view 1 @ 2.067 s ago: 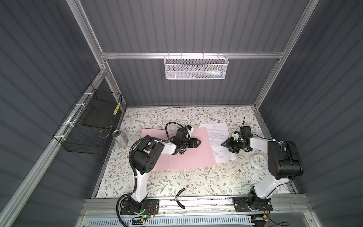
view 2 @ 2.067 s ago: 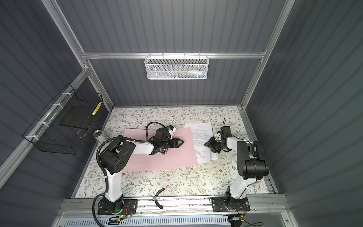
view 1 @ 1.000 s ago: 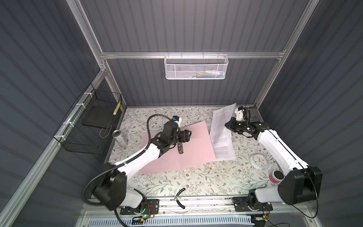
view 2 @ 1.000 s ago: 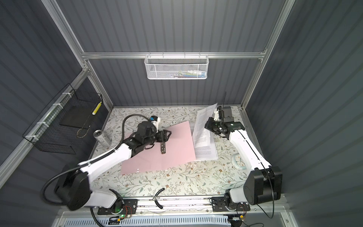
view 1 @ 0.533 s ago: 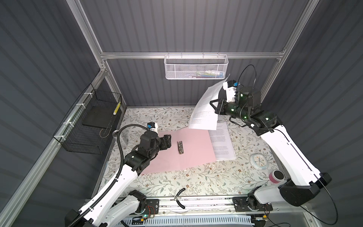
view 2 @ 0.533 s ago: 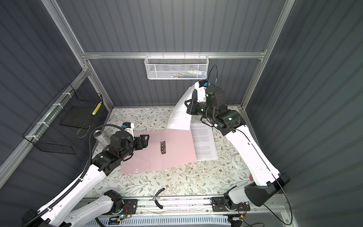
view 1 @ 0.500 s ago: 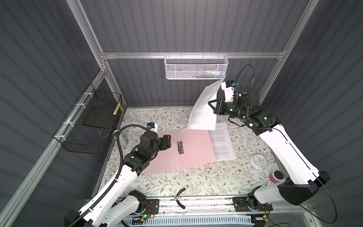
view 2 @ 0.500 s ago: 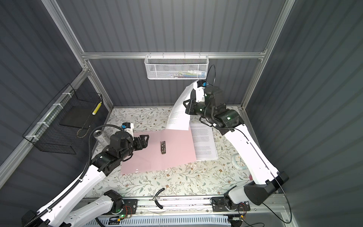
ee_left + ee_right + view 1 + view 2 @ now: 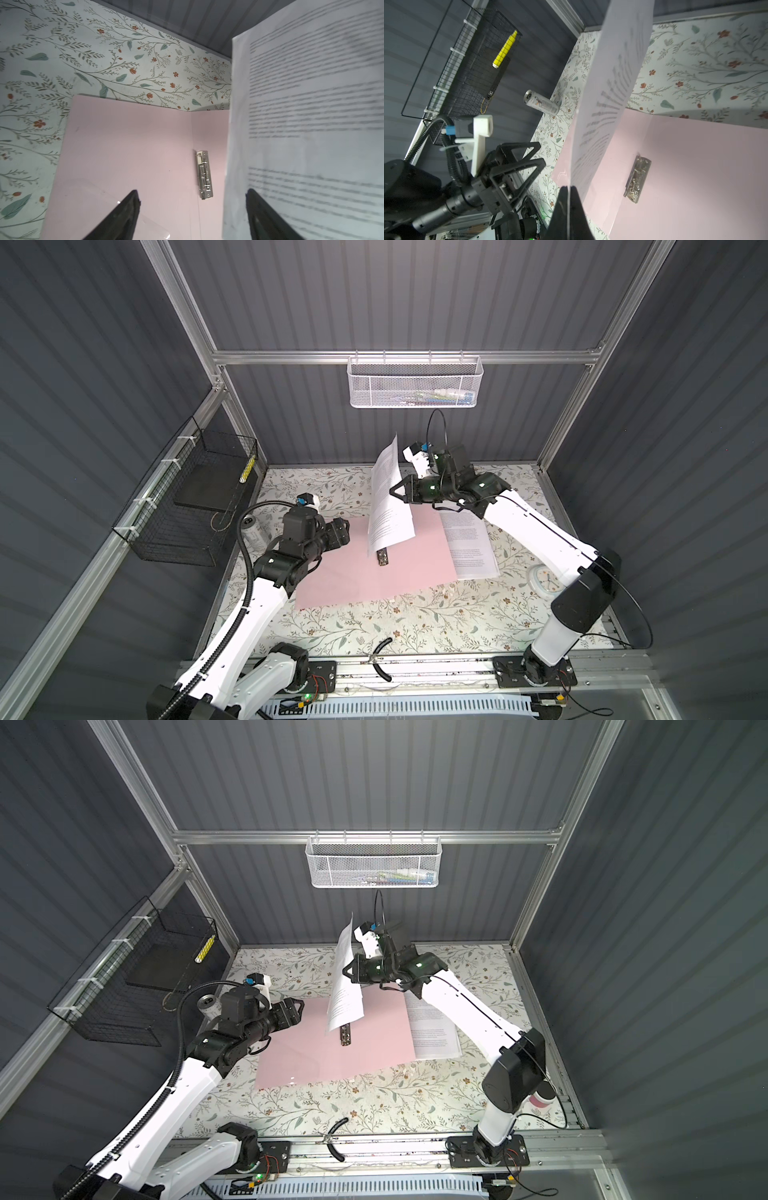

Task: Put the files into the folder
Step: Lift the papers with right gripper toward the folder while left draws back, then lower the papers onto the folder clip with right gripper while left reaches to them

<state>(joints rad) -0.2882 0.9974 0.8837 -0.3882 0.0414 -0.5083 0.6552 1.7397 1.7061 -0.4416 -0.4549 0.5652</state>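
The files (image 9: 469,547) give up one sheet (image 9: 386,514) — my right gripper (image 9: 394,492), clamped on it, has swung it over the open folder (image 9: 345,576), left gripper (image 9: 345,531) gaping empty.

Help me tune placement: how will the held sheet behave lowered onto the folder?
Likely floppy: the sheet hangs curved, pinched at one edge by the right gripper. Probably light, so it may sway. Its bottom edge could catch on the folder clip.

The flowered tabletop (image 9: 374,626) carries an open pink folder (image 9: 353,576) lying flat at its middle. Paper sheets (image 9: 471,549) lie just beside the folder's right edge. A drink can (image 9: 254,531) stands at the left edge, and a round white thing (image 9: 542,581) lies near the right.
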